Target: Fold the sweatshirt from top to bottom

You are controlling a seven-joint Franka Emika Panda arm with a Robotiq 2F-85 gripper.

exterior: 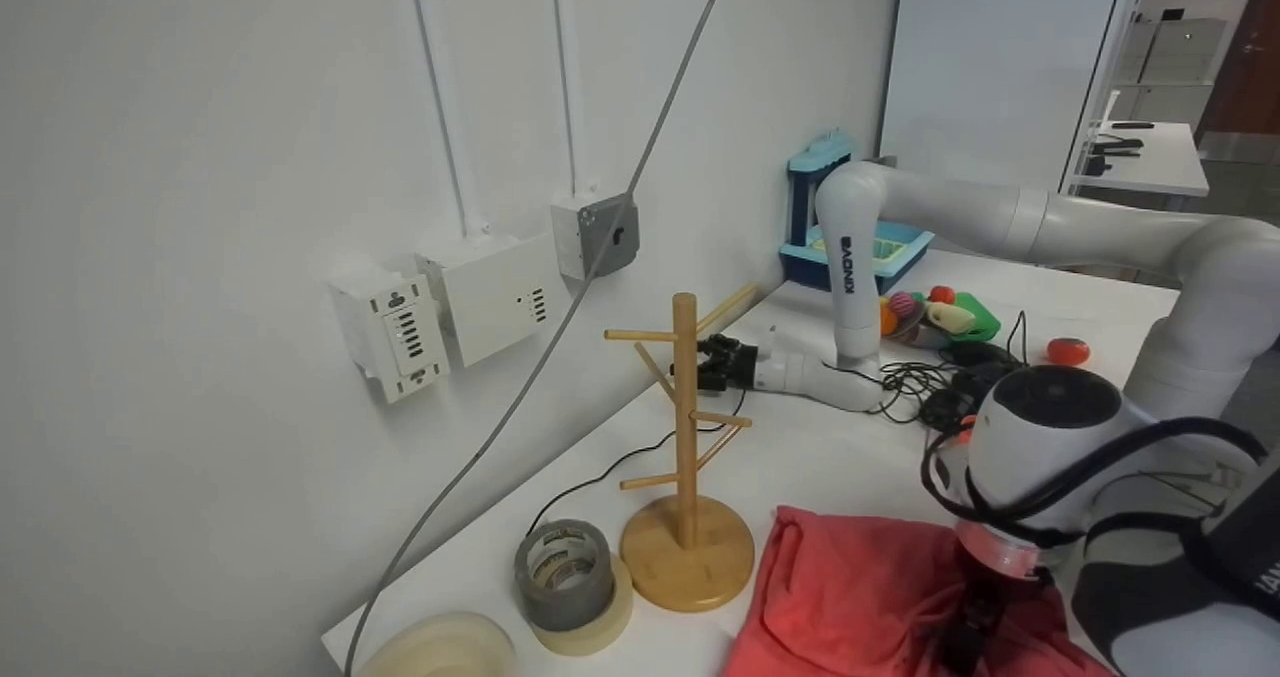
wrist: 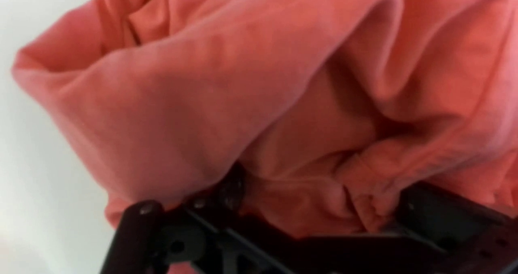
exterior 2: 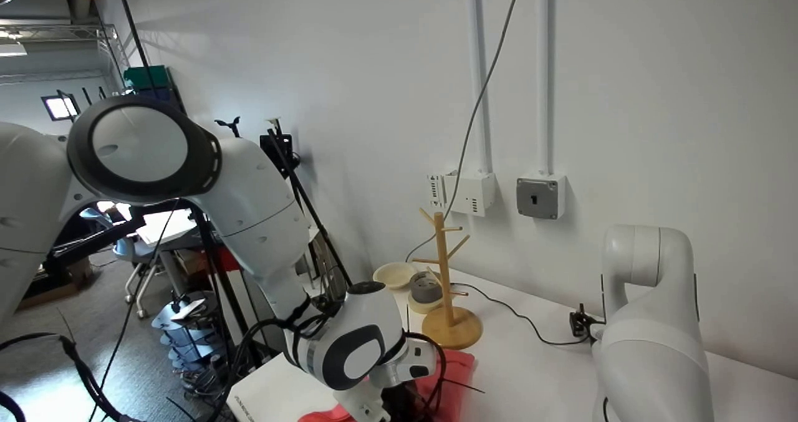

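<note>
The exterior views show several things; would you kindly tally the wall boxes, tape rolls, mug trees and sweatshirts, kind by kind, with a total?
Wall boxes: 3
Tape rolls: 2 (one grey, one beige)
Mug trees: 1
Sweatshirts: 1
Total: 7

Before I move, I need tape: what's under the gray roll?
A cream roll, its edge partly showing. The gray roll hides the rest; anything beneath both is covered.
</note>
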